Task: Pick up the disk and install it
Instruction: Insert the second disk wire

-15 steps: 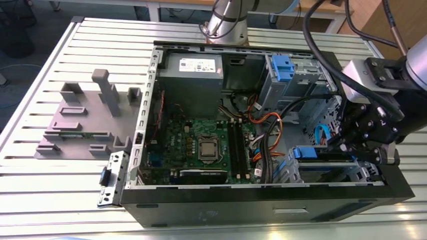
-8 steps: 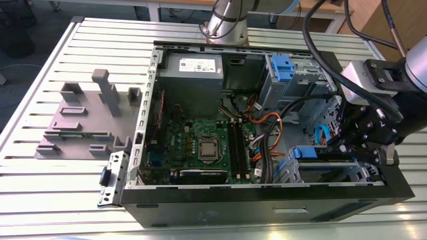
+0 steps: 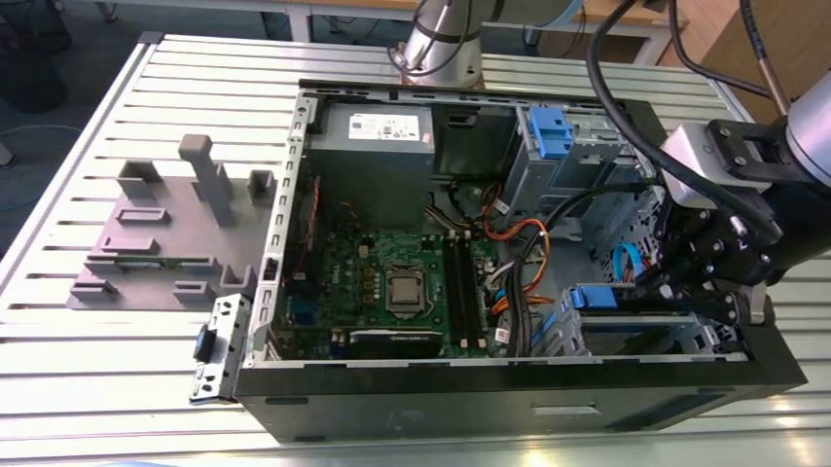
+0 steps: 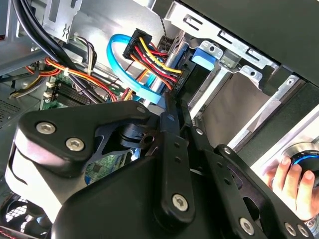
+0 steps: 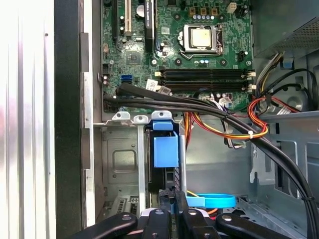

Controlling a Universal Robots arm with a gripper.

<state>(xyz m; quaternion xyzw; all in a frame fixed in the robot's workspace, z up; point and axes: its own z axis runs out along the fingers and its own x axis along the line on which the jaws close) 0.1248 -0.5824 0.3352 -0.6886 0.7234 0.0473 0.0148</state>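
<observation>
I see a slatted aluminium bench (image 3: 156, 321) carrying the open computer case (image 3: 520, 409), which lies on its side. Just beside the case, toward the exterior view's left, a grey plastic slotted holder (image 3: 162, 238) sits on the slats, holding a thin green memory module.

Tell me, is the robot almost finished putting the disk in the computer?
Nearly, it seems. Done: the flat rectangular disk with blue plastic rails already stands on edge inside the grey metal drive bay of the open black computer case. In hand: the black gripper is right at the disk's near end. Left: I cannot tell whether the disk is pushed fully home.
</observation>
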